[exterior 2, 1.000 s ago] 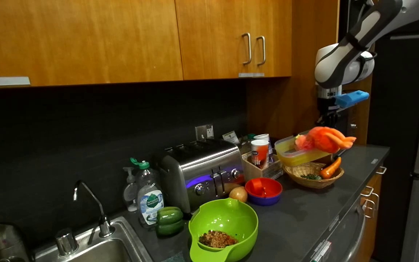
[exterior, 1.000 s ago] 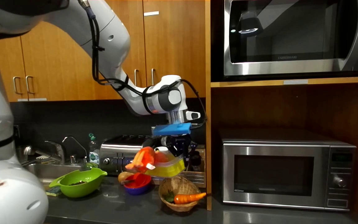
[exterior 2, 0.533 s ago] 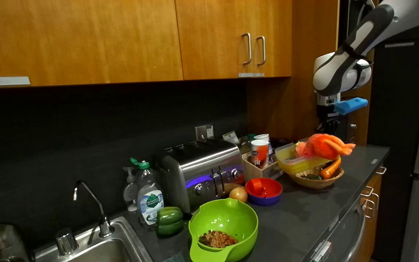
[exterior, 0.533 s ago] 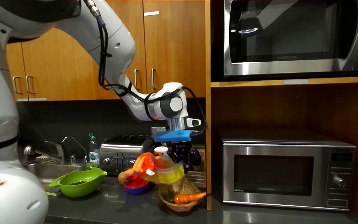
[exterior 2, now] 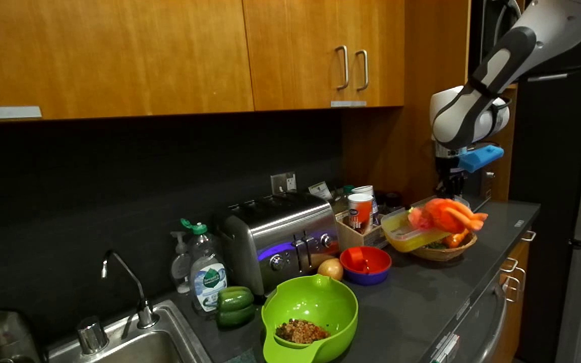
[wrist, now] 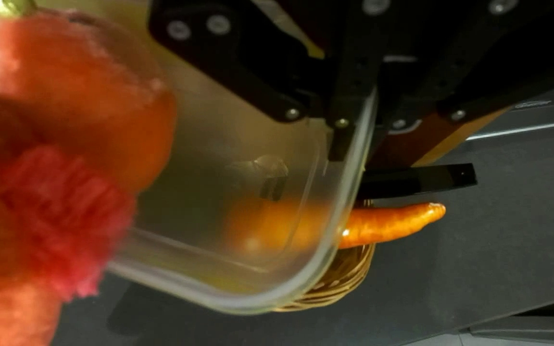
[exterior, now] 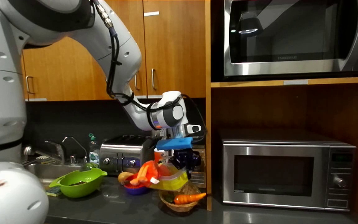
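In exterior view, camera close beside arm (exterior: pixel 98 43), facing lower microwave (exterior: pixel 273 175) nearly square. In exterior view, raised near sink (exterior 2: pixel 182 333), slanting along counter (exterior 2: pixel 406 302), arm farther off. Both share toaster (exterior: pixel 120 151), green bowl (exterior 2: pixel 315 297). Wrist view tight over yellow container (wrist: pixel 238 305), looking down.

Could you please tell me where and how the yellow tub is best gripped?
Probably grip the tub by its bare rim, from above, where the gripper pinches it: it is thin there and the open top gives access, while the orange toy overhangs elsewhere.
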You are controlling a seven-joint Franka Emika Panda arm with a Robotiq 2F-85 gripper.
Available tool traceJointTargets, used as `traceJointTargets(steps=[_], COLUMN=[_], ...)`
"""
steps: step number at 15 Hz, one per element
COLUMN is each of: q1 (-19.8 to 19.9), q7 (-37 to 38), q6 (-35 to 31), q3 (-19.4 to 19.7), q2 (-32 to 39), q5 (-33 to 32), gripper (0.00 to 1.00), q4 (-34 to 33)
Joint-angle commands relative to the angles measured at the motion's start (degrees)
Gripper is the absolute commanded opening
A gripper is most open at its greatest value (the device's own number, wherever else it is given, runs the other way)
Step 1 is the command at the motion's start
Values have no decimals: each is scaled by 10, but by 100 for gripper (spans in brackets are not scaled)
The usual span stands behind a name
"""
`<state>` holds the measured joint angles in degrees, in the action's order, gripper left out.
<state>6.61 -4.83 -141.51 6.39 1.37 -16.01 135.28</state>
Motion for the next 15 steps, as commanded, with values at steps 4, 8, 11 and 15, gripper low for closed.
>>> traceJointTargets(steps=[4,8,11,15], q1=[-3,-5,-5,-5], q7=[46,59,63,67], q6=[-21,-21,-19,-20], q3=[5,5,5,6], q2=[33,40,40,37], q5=[-54,-62,-61,-61], gripper=[2,32,44,71], q4=[-10,-13,-14,-12])
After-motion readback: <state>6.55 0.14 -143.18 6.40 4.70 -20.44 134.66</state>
